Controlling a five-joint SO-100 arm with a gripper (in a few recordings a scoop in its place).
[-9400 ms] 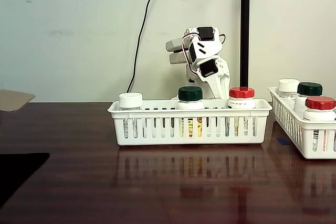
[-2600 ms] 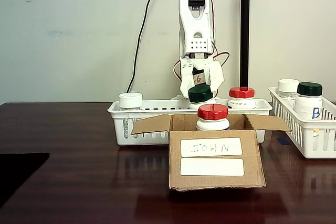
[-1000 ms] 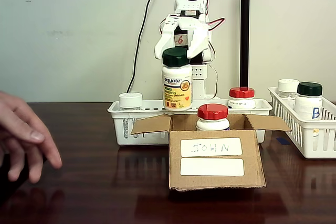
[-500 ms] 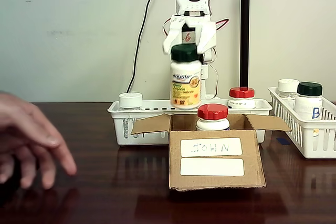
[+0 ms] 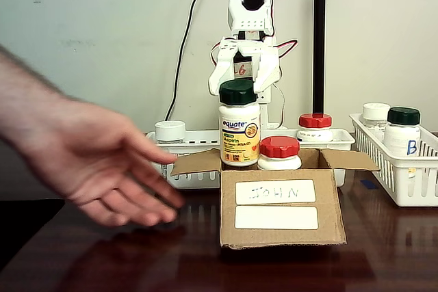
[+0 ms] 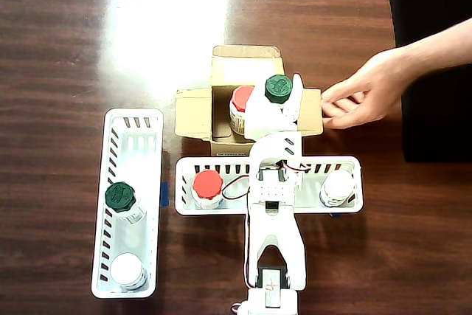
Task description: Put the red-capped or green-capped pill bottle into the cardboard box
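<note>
The white gripper (image 5: 239, 81) has its two fingers pressed on the dark green cap of the pill bottle (image 5: 239, 133), so the jaws are clamped on the cap and the bottle hangs straight up and down. In the fixed view the bottle's bottom is at the top edge of the cardboard box (image 5: 280, 204), on the left side of the opening. From above, the green cap (image 6: 278, 88) sits over the box (image 6: 193, 113), right next to a red-capped bottle (image 5: 278, 152) that is already inside. The pill bottle looks like hard, smooth plastic. It will not bend or squash, and it is probably light, maybe with pills that rattle. The smooth sides could slip, so the bumpy cap is the best place to hold it, and that is where the fingers are. It is tall, so it could tip if it lands on the box flap or bumps the red-capped bottle. A person's hand (image 5: 102, 162) reaches in close to the box's left flap in the fixed view. Behind the box stands a white basket (image 5: 164, 162) with a white-capped bottle (image 5: 170, 130) and another red-capped bottle (image 5: 315, 126).
</note>
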